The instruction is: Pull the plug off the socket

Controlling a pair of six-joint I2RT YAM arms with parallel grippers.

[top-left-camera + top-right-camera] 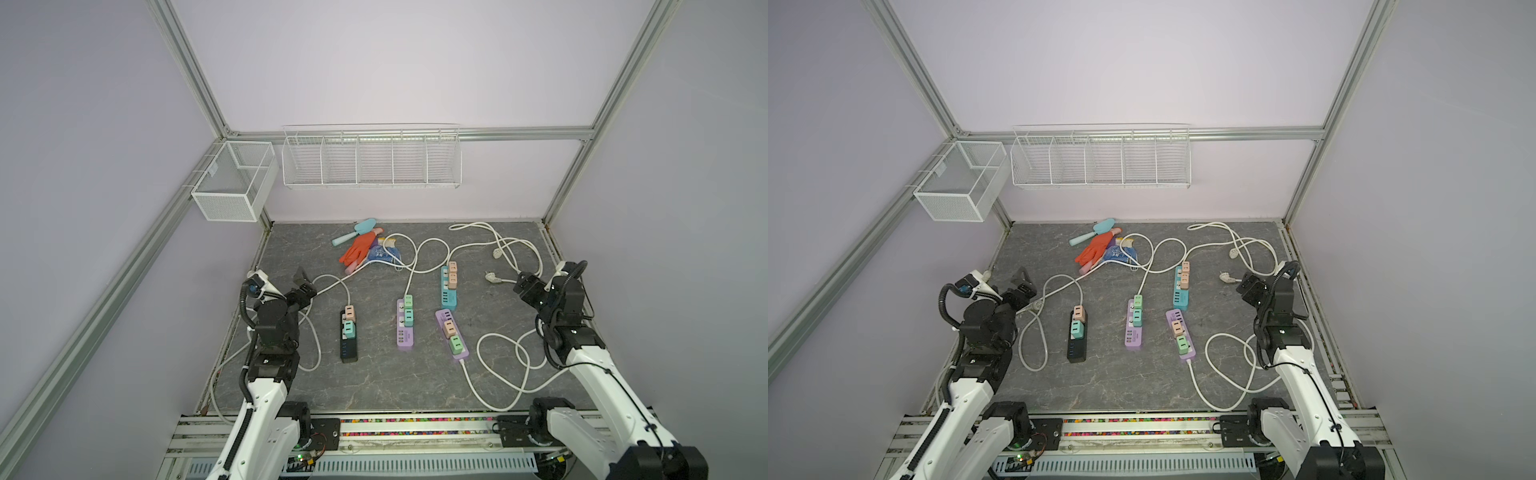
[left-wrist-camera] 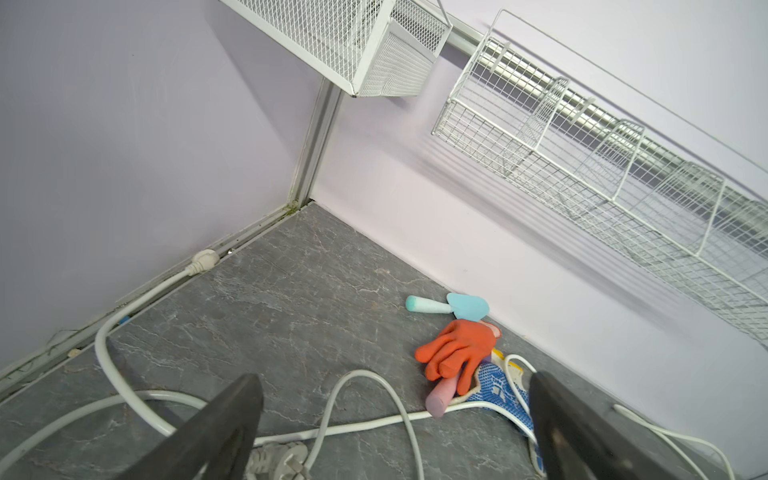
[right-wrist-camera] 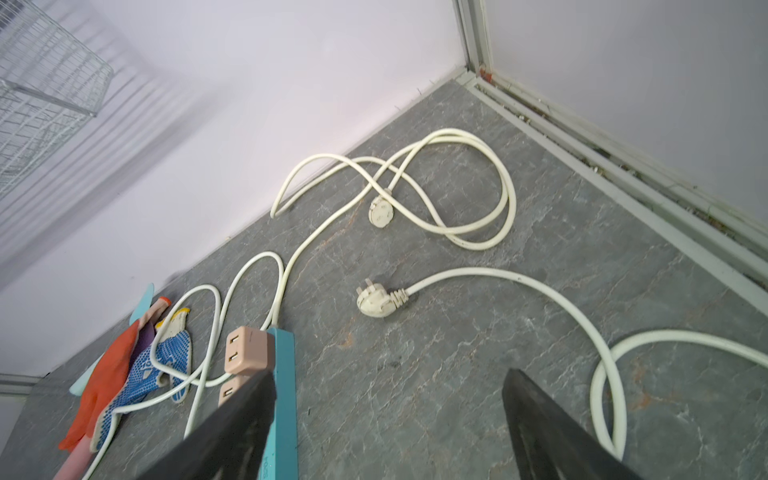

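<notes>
Several power strips lie on the grey table in both top views: a black one (image 1: 348, 345), a purple one (image 1: 405, 332), a teal one (image 1: 449, 297) and a second purple one (image 1: 461, 351). Each carries peach or mint plugs, such as the peach plug (image 1: 349, 311) on the black strip. My left gripper (image 1: 303, 282) hovers open left of the black strip, above a white cord (image 2: 365, 424). My right gripper (image 1: 523, 284) stands open to the right of the teal strip (image 3: 282, 395), whose peach plug (image 3: 247, 349) shows beside one finger (image 3: 249, 399). Neither gripper holds anything.
An orange glove (image 1: 359, 247), a blue-dotted glove (image 1: 380, 253) and a light blue trowel (image 1: 357, 230) lie at the back. Loose white cords with wall plugs (image 1: 492, 277) loop across the right side. A wire rack (image 1: 372, 158) and a mesh basket (image 1: 232, 180) hang on the walls.
</notes>
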